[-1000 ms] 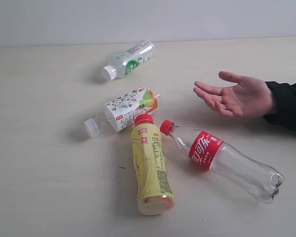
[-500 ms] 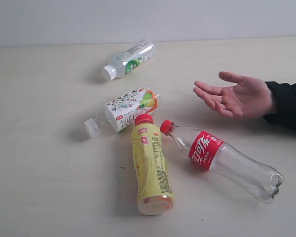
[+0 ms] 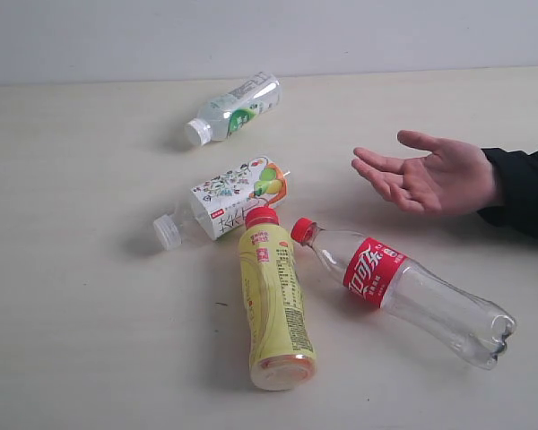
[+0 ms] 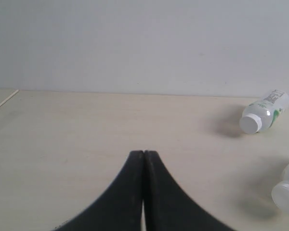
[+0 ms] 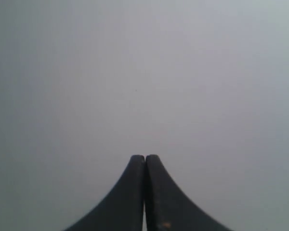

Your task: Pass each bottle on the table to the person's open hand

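Worktop (image 3: 90,340): pale beige, carrying four bottles, all lying on their sides.

- Small green-white bottle (image 3: 235,109): lying farthest back, near the wall (image 3: 251,36), apart from the other three. The left wrist view is also showing it (image 4: 264,113).
- Fruit-label bottle (image 3: 229,204): lying mid-worktop, its white cap pointing left and its label end sitting just beside the yellow bottle's red cap.
- Yellow bottle (image 3: 276,300): lying with its base facing the front.
- Cola bottle (image 3: 403,291): lying right of the yellow bottle, with the two red caps near each other.
- Person's hand (image 3: 430,175): lying open, palm up, on the right, behind the cola bottle.
- Left gripper (image 4: 144,156): clenched, grasping nothing, hanging over bare worktop.
- Right gripper (image 5: 145,159): clenched, empty, facing plain grey.
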